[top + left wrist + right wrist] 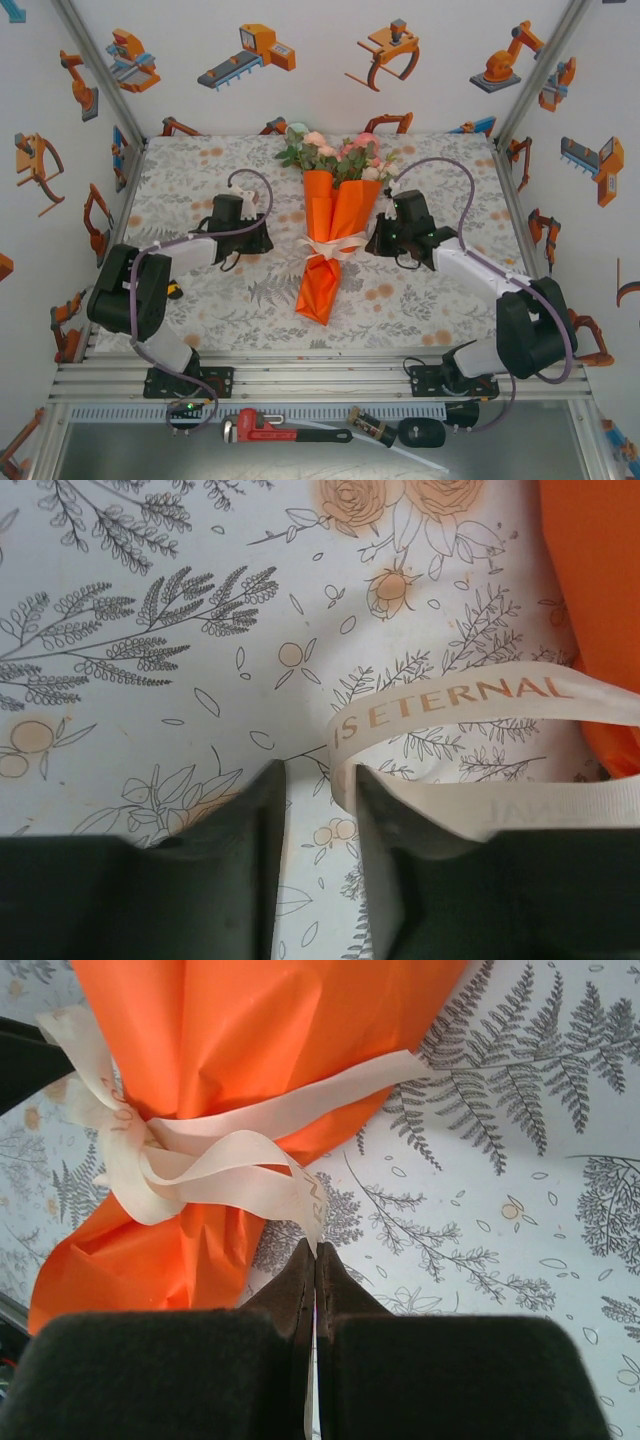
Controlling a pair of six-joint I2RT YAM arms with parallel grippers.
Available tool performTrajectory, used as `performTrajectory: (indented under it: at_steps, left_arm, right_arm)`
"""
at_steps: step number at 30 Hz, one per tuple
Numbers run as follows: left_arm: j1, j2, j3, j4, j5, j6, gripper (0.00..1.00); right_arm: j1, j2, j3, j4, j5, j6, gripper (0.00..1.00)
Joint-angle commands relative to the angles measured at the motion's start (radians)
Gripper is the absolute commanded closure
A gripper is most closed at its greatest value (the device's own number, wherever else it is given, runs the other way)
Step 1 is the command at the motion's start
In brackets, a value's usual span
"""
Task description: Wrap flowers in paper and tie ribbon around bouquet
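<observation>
The bouquet [330,225] lies in the middle of the floral tablecloth [200,300], with its flowers [335,152] at the far end and the orange paper [320,285] tapering toward the arms. The cream ribbon [230,1155] is tied in a loose bow around the cone's waist. The right gripper [315,1260], just to the right of the bouquet, has its jaws pressed together on one ribbon tail. The left gripper [318,780] sits low on the other side, its jaws a narrow gap apart with cloth showing between them. A printed ribbon loop curls at their mouth, possibly touching one finger [400,820].
</observation>
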Motion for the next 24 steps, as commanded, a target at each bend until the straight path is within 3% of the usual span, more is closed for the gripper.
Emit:
performTrajectory:
  at_steps: [1,4,6,13,24]
  left_arm:
    - [-0.008,0.000,0.020,-0.003,-0.012,-0.016,0.78]
    - [-0.005,-0.030,0.021,-0.026,-0.090,-0.038,0.94]
    - [0.000,-0.052,0.022,-0.045,-0.133,-0.044,0.98]
    - [0.021,-0.105,0.008,-0.071,-0.226,-0.049,1.00]
    - [0.066,-0.104,-0.010,-0.062,-0.219,-0.076,1.00]
  right_arm:
    - [-0.004,-0.020,0.026,0.020,-0.015,0.003,1.00]
    - [-0.008,-0.046,0.008,0.005,0.060,0.023,1.00]
    - [-0.019,-0.068,-0.010,0.006,0.084,0.038,1.00]
    - [-0.062,-0.107,-0.083,0.000,0.141,0.082,1.00]
    - [-0.104,-0.126,-0.182,0.020,0.162,0.139,1.00]
